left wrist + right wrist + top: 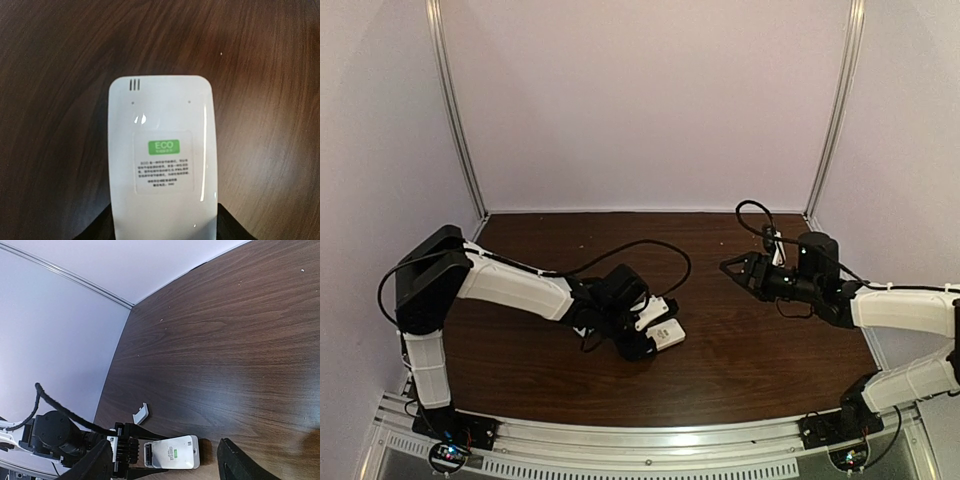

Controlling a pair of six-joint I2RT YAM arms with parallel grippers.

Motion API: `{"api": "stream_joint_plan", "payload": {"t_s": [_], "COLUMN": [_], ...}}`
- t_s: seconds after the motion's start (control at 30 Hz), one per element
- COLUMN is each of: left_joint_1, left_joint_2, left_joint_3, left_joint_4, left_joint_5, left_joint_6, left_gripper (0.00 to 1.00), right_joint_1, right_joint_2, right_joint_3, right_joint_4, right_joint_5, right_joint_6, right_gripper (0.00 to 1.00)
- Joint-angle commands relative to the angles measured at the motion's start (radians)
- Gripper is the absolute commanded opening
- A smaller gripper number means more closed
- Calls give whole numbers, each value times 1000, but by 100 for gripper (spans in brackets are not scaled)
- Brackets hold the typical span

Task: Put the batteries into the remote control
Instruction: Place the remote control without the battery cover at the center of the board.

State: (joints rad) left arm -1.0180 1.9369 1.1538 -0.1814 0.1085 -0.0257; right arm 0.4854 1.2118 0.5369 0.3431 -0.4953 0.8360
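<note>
The left claw (pixel 165 454) grasps the white remote control (pixel 162 160) by its long edges, label side up, near the middle of the dark table (pixel 770 370), a small white cover (pixel 140 415) just beside it, while the right claw (pixel 733 267) hangs released, well apart.

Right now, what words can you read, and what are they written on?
"ECO": white letters on the green patch of the sticker on the flat white plastic remote control.
Tiny line under "ECO": too small to read.
Black paragraph lower on the sticker: too blurred to read.
Nothing else bears writing.
</note>
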Motion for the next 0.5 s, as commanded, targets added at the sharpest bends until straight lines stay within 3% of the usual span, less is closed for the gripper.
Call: {"api": "stream_joint_plan", "payload": {"t_s": [0.0, 0.17, 0.47], "left_joint_1": [16, 18, 19], "left_joint_2": [39, 85, 36], "left_joint_3": [29, 49, 77], "left_joint_4": [58, 43, -43], "left_joint_5": [-6, -24, -9], "left_joint_6": [-31, -32, -13], "left_gripper": [43, 47, 91], "right_joint_1": [-5, -5, -10], "right_joint_2": [-28, -37, -54], "right_joint_3": [-24, -28, -5], "right_joint_4": [-8, -6, -31], "right_joint_5": [0, -10, -15], "right_joint_6": [-36, -41, -67], "right_gripper": [72, 72, 73]}}
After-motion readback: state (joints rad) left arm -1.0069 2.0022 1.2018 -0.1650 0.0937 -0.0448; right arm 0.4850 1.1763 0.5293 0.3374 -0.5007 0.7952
